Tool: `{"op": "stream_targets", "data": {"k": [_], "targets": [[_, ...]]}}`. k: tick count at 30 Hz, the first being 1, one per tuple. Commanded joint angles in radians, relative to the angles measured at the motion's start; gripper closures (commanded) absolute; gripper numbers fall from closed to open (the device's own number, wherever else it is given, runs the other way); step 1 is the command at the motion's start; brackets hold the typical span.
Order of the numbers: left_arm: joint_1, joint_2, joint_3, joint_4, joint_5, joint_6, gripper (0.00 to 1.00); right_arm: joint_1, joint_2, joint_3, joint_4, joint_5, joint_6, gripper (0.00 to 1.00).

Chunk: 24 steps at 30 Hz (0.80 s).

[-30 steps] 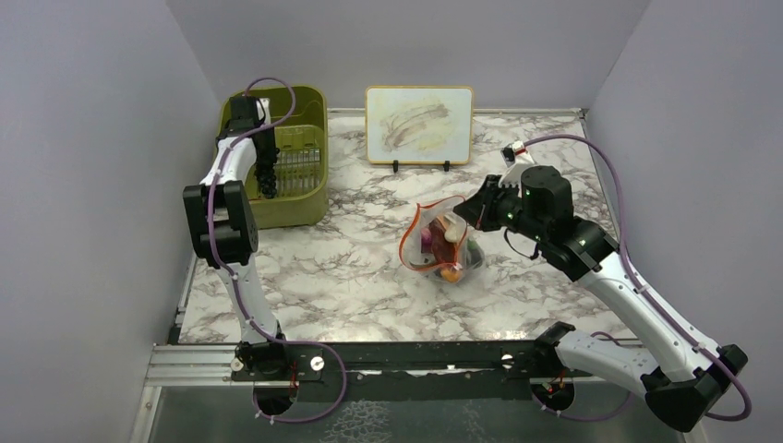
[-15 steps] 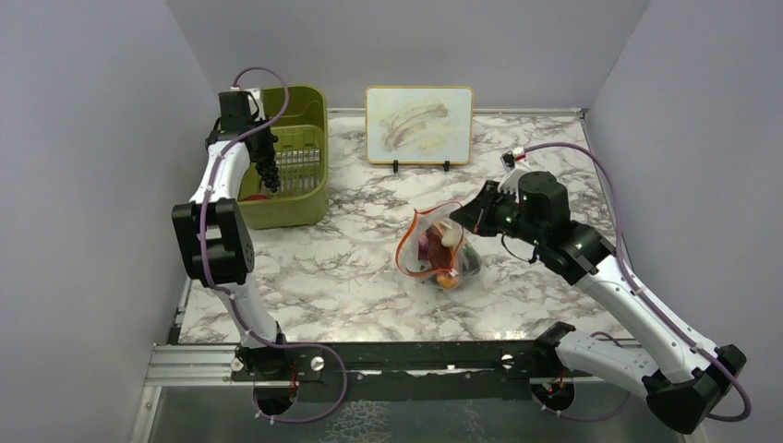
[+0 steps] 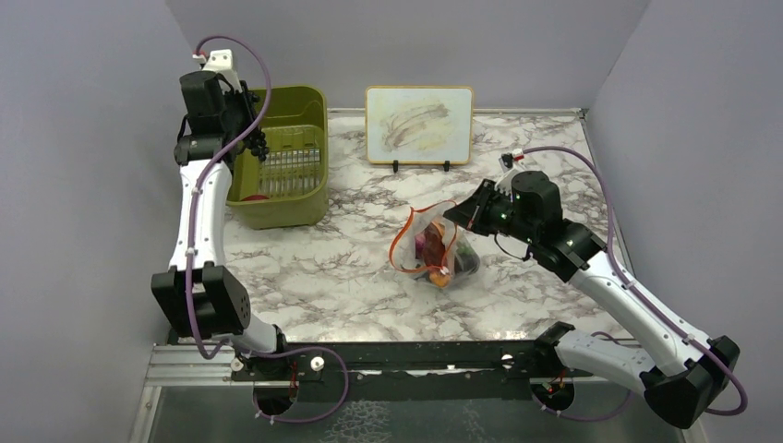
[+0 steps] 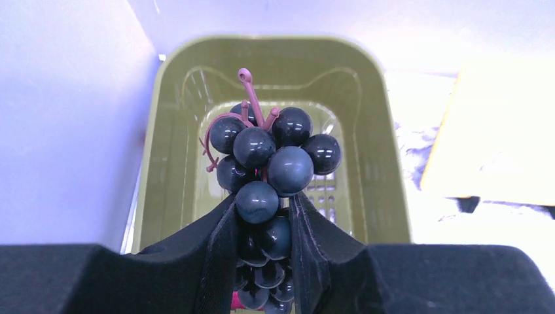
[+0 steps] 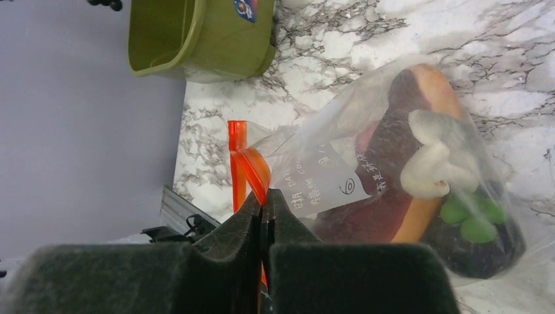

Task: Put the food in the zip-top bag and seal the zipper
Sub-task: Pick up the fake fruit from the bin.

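Observation:
My left gripper [image 3: 247, 129] [image 4: 262, 216] grips the dark purple grapes [image 4: 268, 157] [image 3: 258, 143] and holds them up above the olive-green bin [image 3: 277, 171]. The clear zip-top bag [image 3: 436, 247] [image 5: 393, 163] lies mid-table with the hot dog [image 5: 419, 131], a pale piece [image 5: 435, 160] and green pieces [image 5: 471, 219] inside. My right gripper [image 3: 460, 213] [image 5: 265, 196] is shut on the bag's orange-red zipper [image 5: 245, 163] [image 3: 399, 242], holding the mouth up.
A red piece [image 3: 258, 197] lies in the bin, whose slotted floor shows in the left wrist view [image 4: 327, 196]. A framed board [image 3: 419, 125] stands at the back of the marble table [image 3: 351, 277]. Grey walls close in left and right.
My left arm has lifted the grapes up out of the bin and back toward the far-left corner. My right gripper has shifted slightly left, dragging the bag's mouth with it.

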Motion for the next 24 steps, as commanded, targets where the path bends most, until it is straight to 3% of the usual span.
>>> {"op": "stream_targets", "data": {"k": [1, 10, 24], "targets": [[-0.004, -0.095, -0.008, 0.049, 0.076, -0.023, 0.67, -0.004, -0.030, -0.014, 0.045, 0.004, 0.045, 0.99], [-0.066, -0.158, 0.008, 0.028, 0.248, -0.060, 0.68, -0.004, -0.024, -0.020, 0.062, 0.031, 0.087, 0.99], [-0.159, -0.124, 0.144, 0.024, 0.492, -0.170, 0.68, -0.004, 0.001, 0.018, 0.078, 0.040, 0.108, 0.99]]}}
